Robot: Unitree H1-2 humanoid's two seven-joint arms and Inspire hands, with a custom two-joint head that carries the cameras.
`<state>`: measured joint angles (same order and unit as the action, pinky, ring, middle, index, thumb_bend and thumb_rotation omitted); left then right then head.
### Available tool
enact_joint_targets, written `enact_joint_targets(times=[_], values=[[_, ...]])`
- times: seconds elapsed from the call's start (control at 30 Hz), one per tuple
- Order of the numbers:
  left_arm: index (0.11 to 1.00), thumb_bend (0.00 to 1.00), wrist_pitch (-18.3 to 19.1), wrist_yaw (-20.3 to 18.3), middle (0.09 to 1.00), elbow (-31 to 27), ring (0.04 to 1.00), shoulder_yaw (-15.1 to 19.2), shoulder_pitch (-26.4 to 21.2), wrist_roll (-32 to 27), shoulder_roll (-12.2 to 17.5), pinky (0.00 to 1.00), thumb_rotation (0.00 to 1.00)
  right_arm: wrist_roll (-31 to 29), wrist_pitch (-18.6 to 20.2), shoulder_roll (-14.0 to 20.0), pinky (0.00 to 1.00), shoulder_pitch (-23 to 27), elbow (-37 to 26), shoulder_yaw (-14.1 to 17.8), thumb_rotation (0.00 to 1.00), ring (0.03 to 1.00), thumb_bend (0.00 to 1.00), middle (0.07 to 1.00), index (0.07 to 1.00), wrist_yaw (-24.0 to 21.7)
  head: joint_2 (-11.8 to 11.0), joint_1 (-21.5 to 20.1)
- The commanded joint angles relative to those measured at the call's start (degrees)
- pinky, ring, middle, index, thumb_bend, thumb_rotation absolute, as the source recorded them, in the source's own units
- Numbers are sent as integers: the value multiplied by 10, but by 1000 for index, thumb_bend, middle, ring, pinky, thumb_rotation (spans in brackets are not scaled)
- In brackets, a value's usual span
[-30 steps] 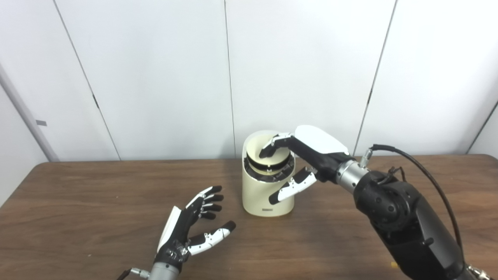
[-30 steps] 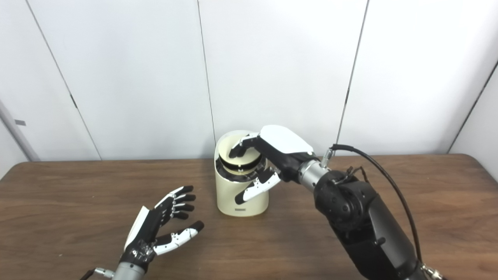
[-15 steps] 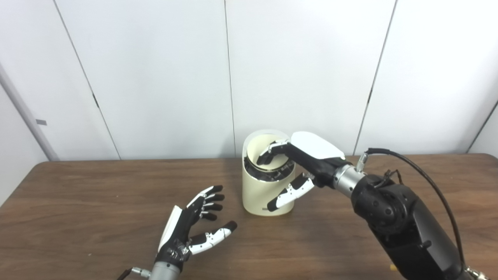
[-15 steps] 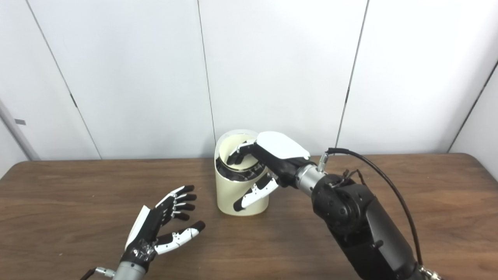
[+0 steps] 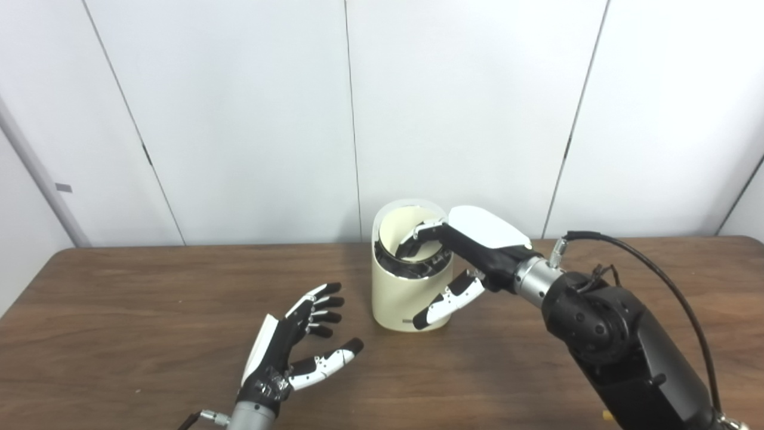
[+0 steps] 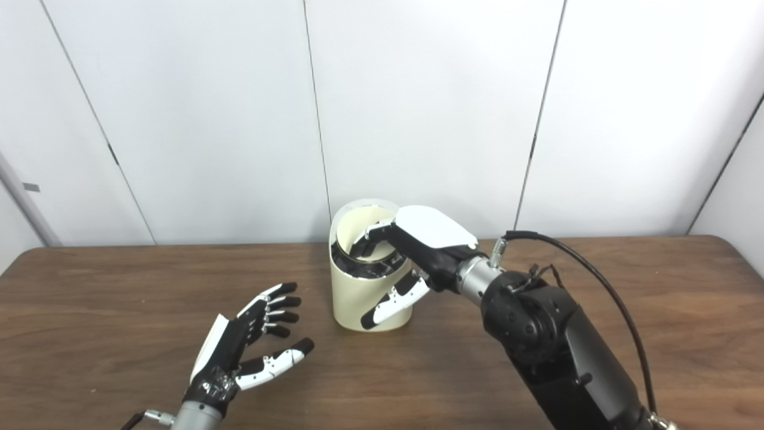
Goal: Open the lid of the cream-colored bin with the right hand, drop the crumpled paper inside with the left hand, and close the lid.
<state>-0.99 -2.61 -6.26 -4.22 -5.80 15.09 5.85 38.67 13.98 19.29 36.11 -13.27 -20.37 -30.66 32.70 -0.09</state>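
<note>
While the bin (image 5: 401, 292) sits mid-table (image 5: 119, 298) w/ lid (image 5: 412, 239) partly up, we see the right hand (image 5: 471, 251) w/ fingers on the lid, thumb outside. Left hand (image 6: 245, 346) empty, fingers spread. Both views match; can't see any paper.

I see a dark brown wood-grain table (image 5: 119, 298) with rounded far corners, filling the lower frame. Behind it, a plain white panelled wall (image 5: 239, 119) with thin dark vertical seams. Grey angled strip (image 5: 36, 173) at far left. Lighting even and bright, soft shadows on the tabletop.
</note>
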Motion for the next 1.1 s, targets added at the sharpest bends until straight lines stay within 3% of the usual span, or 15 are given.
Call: enact_joint_targets(times=[0.0, 0.47, 0.77, 0.87, 1.07], values=[[868, 694, -7, 2, 804, -24, 741, 1, -8, -4, 3, 656, 265, 3, -12, 8, 896, 11, -6, 8, 351, 876, 936, 709, 688, 12, 5, 0], [866, 695, 2, -3, 800, -34, 741, 2, -5, -6, 5, 657, 254, -1, -7, 4, 907, -17, 5, 12, 342, 879, 925, 710, 690, 21, 14, 1], [866, 696, 7, -5, 798, -38, 740, 3, -6, -8, 7, 651, 258, 6, 4, -3, 908, -24, 29, 3, 391, 894, 929, 735, 704, 20, 19, 0], [868, 696, 9, -6, 798, -39, 738, 2, -6, -9, 8, 646, 257, 4, 3, -5, 903, -25, 39, 1, 394, 856, 933, 729, 704, 22, 19, 2], [867, 697, 8, -6, 795, -40, 732, 2, -8, -12, 9, 643, 256, 11, 19, -7, 962, -25, 60, -9, 428, 899, 935, 751, 721, 18, 21, 3]])
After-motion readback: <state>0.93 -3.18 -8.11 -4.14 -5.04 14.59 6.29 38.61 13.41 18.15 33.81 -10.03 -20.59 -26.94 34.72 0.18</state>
